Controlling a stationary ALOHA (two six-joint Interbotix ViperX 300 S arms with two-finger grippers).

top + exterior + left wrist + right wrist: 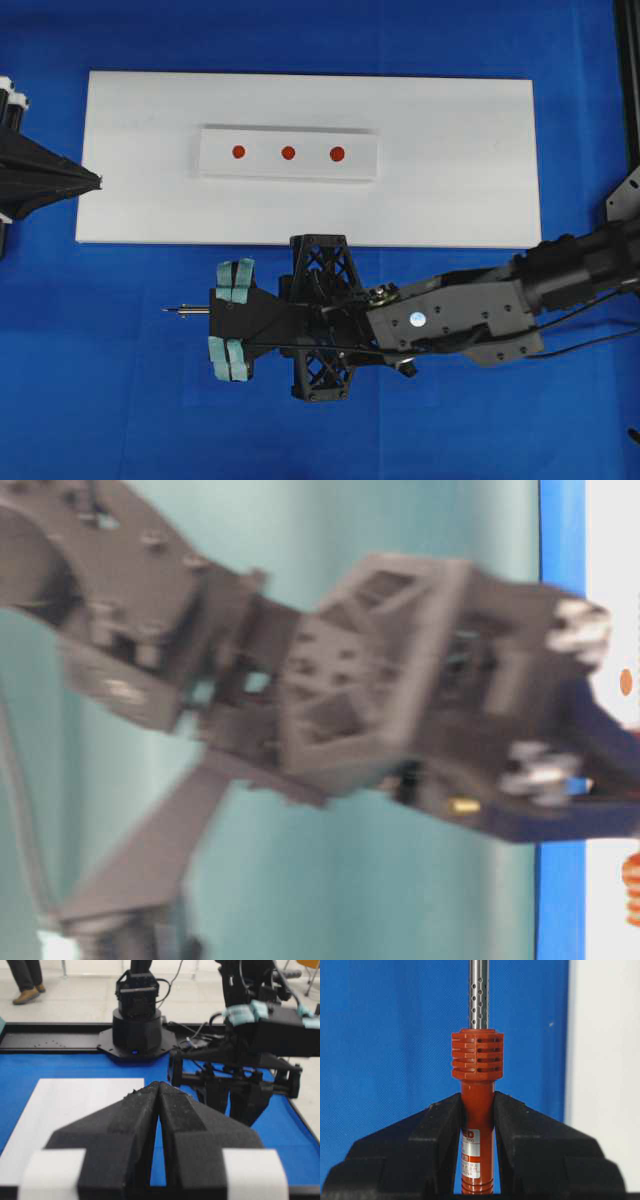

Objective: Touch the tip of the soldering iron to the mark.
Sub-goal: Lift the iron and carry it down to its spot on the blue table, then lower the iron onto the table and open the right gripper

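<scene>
my left gripper (98,181) rests pressed shut at the left edge of the white board (460,200), holding nothing. on the board a raised white strip (288,172) carries three red marks (288,153) in a row. my right gripper (478,1110) is clenched on the soldering iron (477,1085), over the blue cloth (100,400) just below the board, its long axis parallel to the board's near edge, tip (168,310) pointing left.

The slim soldering iron with orange-red ribbed handle (477,1110) has a perforated silver shaft. It lies level above blue cloth. Three red round marks (288,153) sit in a row on a white block.
</scene>
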